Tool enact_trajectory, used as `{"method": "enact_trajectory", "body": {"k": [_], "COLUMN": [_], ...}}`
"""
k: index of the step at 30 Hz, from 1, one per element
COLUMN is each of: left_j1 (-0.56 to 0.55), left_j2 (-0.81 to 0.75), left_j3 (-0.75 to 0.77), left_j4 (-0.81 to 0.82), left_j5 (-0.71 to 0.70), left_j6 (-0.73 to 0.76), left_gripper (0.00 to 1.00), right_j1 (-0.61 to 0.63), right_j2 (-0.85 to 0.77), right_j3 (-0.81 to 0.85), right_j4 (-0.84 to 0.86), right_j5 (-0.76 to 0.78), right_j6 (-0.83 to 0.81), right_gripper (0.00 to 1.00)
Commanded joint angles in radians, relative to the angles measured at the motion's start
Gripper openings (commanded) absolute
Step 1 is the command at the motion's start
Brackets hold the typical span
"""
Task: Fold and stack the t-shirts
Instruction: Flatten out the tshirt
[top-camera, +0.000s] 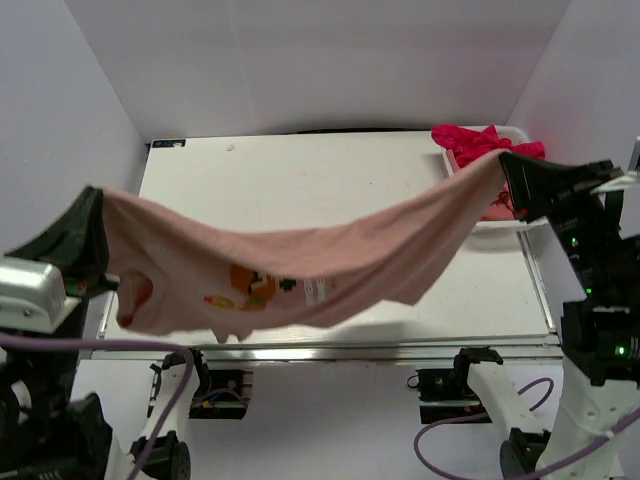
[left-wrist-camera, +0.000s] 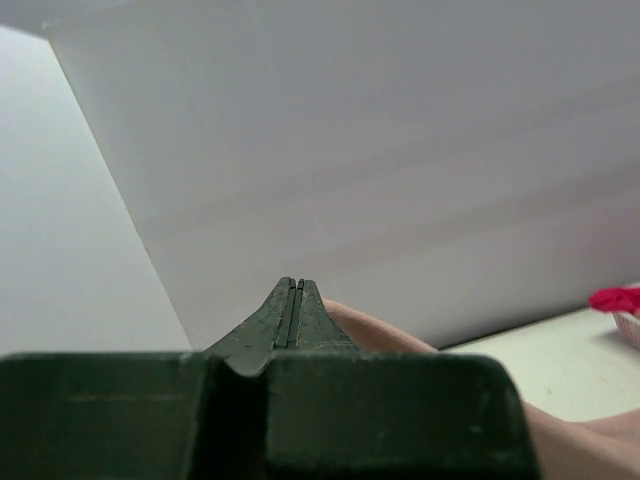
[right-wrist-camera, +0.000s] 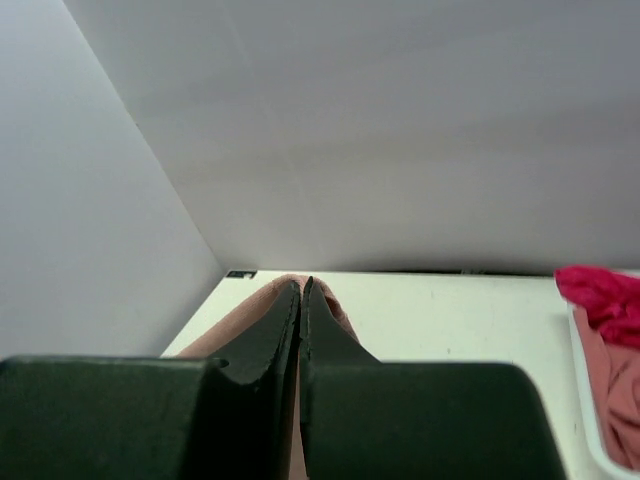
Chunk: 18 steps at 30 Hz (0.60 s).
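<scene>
Above the counter (top-camera: 330, 170), toward its near edge, I have the salmon-pink t-shirt (top-camera: 300, 265) slung in the air between both arms. The left fingers (top-camera: 92, 215) are pinched tight on one end over the left edge, and the right fingers (top-camera: 512, 172) are pinched on the other end by the far right corner. It sags deeply in the middle, pixel-art print (top-camera: 255, 285) showing, so I judge it light, limp and likely to bunch. It needs holding at its outer corners, kept taut. A magenta-red t-shirt (top-camera: 475, 140) sits in the white basket (top-camera: 520, 132) at the far right corner.
</scene>
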<state>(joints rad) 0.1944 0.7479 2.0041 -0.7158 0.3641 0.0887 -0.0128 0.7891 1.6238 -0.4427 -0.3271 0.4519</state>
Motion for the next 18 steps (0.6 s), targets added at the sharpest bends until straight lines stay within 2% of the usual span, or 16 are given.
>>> {"method": "enact_trajectory", "body": {"k": [1, 6, 12, 18], "left_j1": [0.007, 0.005, 0.004, 0.008], "left_j2": [-0.027, -0.047, -0.061, 0.027], "left_j3": [-0.054, -0.135, -0.445, -0.698], "left_j4": [-0.132, -0.142, 0.076, 0.307], "left_j5": [-0.053, -0.089, -0.139, -0.139], "left_j6": [0.009, 0.046, 0.077, 0.077], "left_gripper": [0.00, 0.00, 0.00, 0.00], "right_j1": [0.001, 0.001, 0.001, 0.001], "right_j2": [-0.074, -0.054, 0.017, 0.139], "right_j3": [-0.054, -0.125, -0.288, -0.392], "right_j4": [-0.045, -0.030, 0.116, 0.242], "right_j5": [0.046, 0.062, 0.129, 0.226], "right_j6": [0.002, -0.001, -0.001, -0.005], "right_gripper": [0.00, 0.00, 0.00, 0.00]}}
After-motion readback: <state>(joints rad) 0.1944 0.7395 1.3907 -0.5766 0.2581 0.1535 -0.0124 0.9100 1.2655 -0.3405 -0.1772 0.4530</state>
